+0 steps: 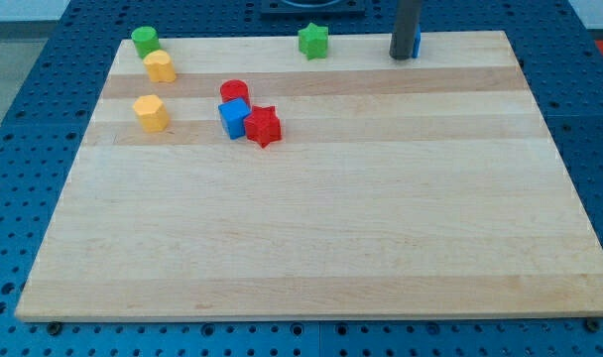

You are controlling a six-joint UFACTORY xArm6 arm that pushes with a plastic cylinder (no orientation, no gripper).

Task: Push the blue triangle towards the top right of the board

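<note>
Currently, my tip [403,57] rests near the top edge of the bench [311,248], right of centre, with the rod rising straight up out of the view. The tool is a plain rod with nothing to open or close, and it has hold of nothing. The blue triangle [417,44] shows only as a thin blue sliver at the rod's right side, just beside or touching it; most of it is hidden. It already lies toward the top right corner, though short of it.

Risk: so near the top edge, a push angled slightly upward could slide the triangle off the bench. An off-centre contact could spin it aside, so that the rod slips past.

Well apart toward the top left lie a green star [313,41], a red cylinder [233,91], a blue cube [234,118], a red star [264,126], two yellow blocks [160,66] [151,112] and a green block [145,41].
</note>
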